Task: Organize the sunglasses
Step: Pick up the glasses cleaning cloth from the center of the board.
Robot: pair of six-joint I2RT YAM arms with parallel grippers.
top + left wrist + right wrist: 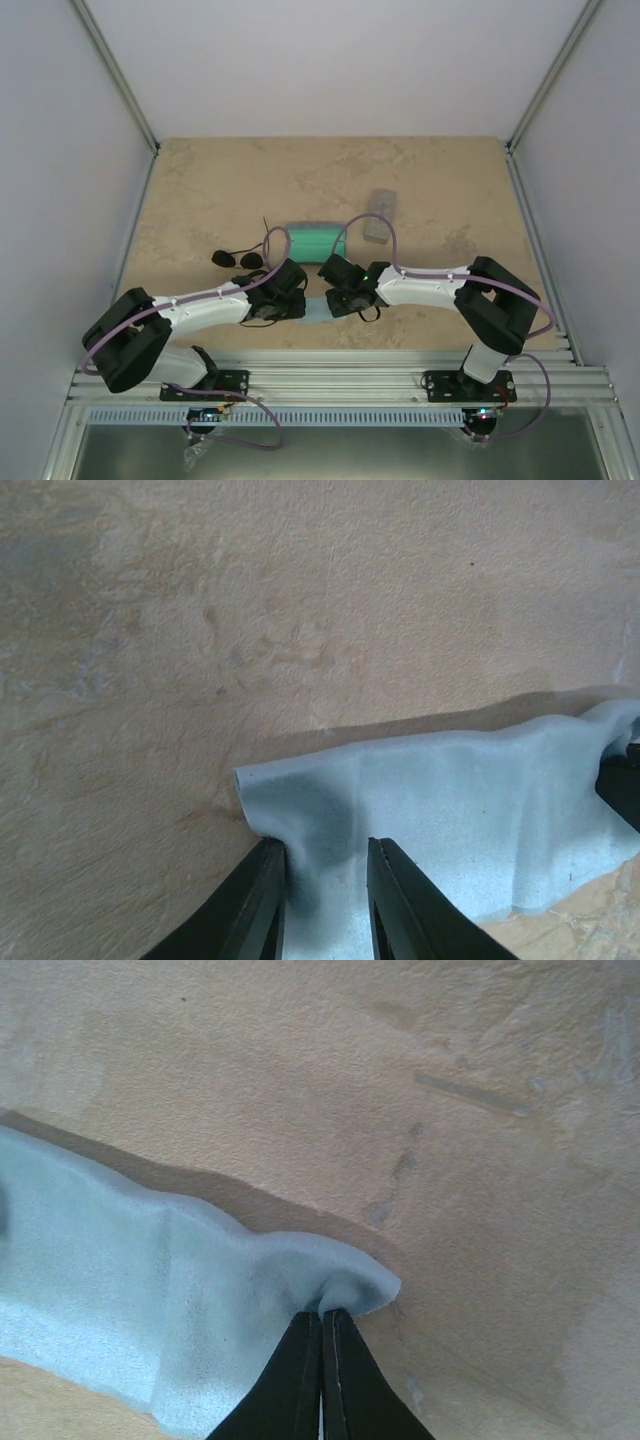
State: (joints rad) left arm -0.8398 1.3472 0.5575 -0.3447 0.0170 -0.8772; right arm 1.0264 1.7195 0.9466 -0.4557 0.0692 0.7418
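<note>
The sunglasses [236, 258], with black oval lenses and thin dark arms, lie on the table left of the middle, just beyond my left arm. A light blue cloth [318, 308] lies between both grippers. My left gripper [302, 303] stands over the cloth's left end [450, 810]. In the left wrist view its jaws [325, 845] are apart, with a puckered fold of cloth between them. My right gripper [335, 303] is shut, and in the right wrist view [322, 1312] it pinches the cloth's raised corner [350, 1285].
A green ribbed case [312, 240] lies just beyond the grippers at the table's middle. A grey case-like piece sits further back to the right. Metal rails [400, 375] run along the near edge, and walls enclose the table.
</note>
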